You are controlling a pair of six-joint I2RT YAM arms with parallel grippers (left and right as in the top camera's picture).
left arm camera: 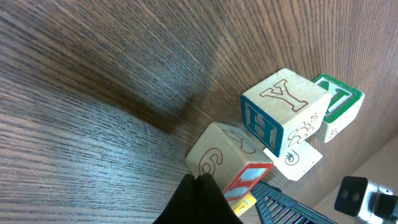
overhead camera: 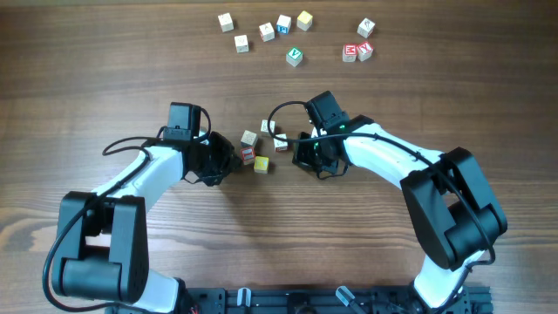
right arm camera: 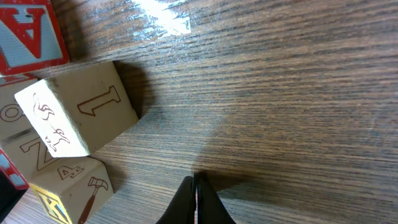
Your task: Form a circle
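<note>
1. Wooden letter cubes, five in all, make up the circle point(overhead camera: 250, 138). It sits in the middle of the surface point(overhead camera: 131, 78), between the two arms. Three cubes are pale, a red-faced cube point(overhead camera: 248, 155) is on its near left, and a yellow cube point(overhead camera: 261, 163) is nearest.
2. The cluster is about as wide as it is deep, so I see no clear long axis, and it points no particular way. The loosest stretch appears to be at the near right, beyond the yellow cube.
3. The left pincer point(overhead camera: 228, 162) lies just left of the circle, closed tight and holding nothing. In its wrist view the tip is right by a pale cube; whether it touches I cannot tell.
4. The right pincer point(overhead camera: 302, 157) lies to the right of the circle, likewise closed and empty, with bare wood between its tip and the cubes.
5. The left arm is nearer, so any coming nudge would likely run rightward from there.
6. Far back lie loose cubes point(overhead camera: 267, 32), among them a green-faced cube point(overhead camera: 295, 57).
</note>
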